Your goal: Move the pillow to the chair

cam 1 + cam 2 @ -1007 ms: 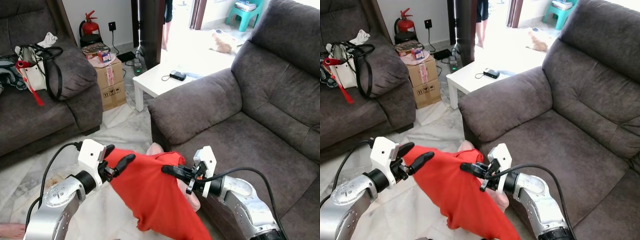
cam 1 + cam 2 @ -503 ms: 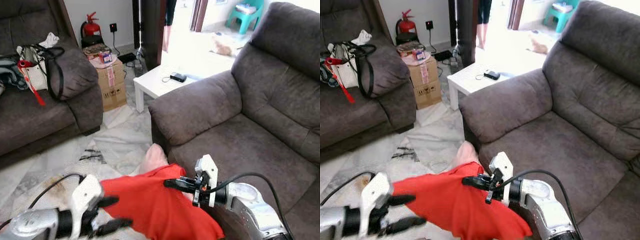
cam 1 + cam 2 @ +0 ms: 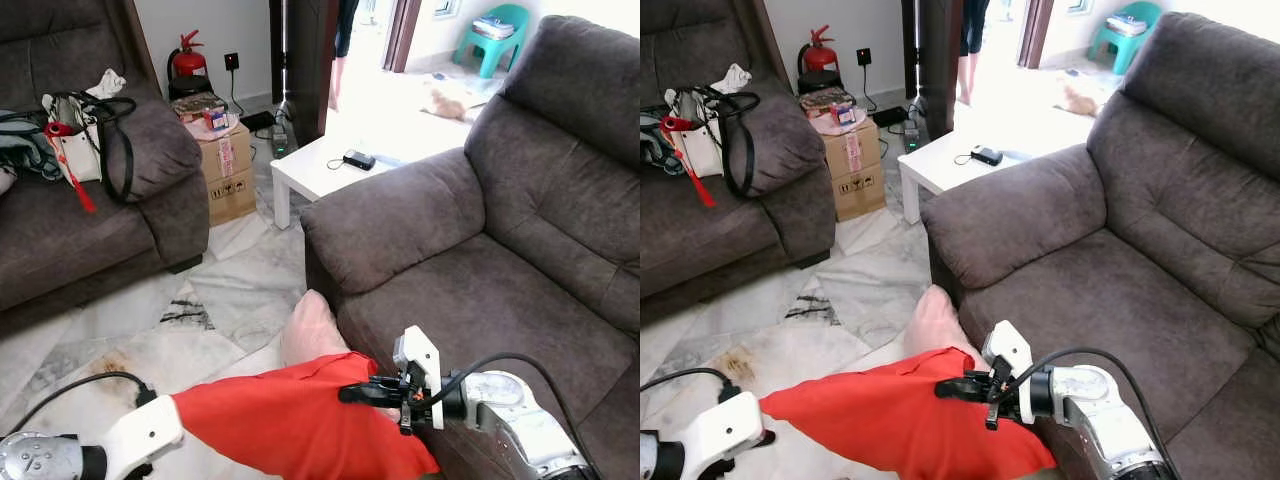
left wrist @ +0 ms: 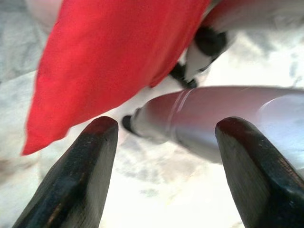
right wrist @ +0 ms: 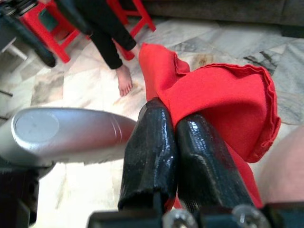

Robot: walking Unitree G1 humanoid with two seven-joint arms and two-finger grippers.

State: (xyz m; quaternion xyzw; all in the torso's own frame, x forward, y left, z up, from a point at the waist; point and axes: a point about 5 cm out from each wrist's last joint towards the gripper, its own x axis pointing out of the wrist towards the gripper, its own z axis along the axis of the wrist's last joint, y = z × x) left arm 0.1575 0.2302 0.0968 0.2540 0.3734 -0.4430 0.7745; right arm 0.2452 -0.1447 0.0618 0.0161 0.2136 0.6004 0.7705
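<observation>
Currently the red pillow [image 3: 290, 425] is pinched at its edge by the right gripper [image 3: 355, 393], low at six o'clock, beside the chair [image 3: 480, 270]; the left gripper [image 4: 161, 142] is spread, released. Slippage is risked by so thin a grip.

Two dark grey fabric sofas [image 3: 500, 250] [image 3: 70, 220] flank a pale marble floor [image 3: 230, 290]; a white low table [image 3: 320, 170] stands before a sunlit doorway [image 3: 400, 40].

It was a home living room: grey sofas [image 3: 520, 200] at right and upper left, a white side table [image 3: 320, 170], marble-tiled floor [image 3: 225, 290].
</observation>
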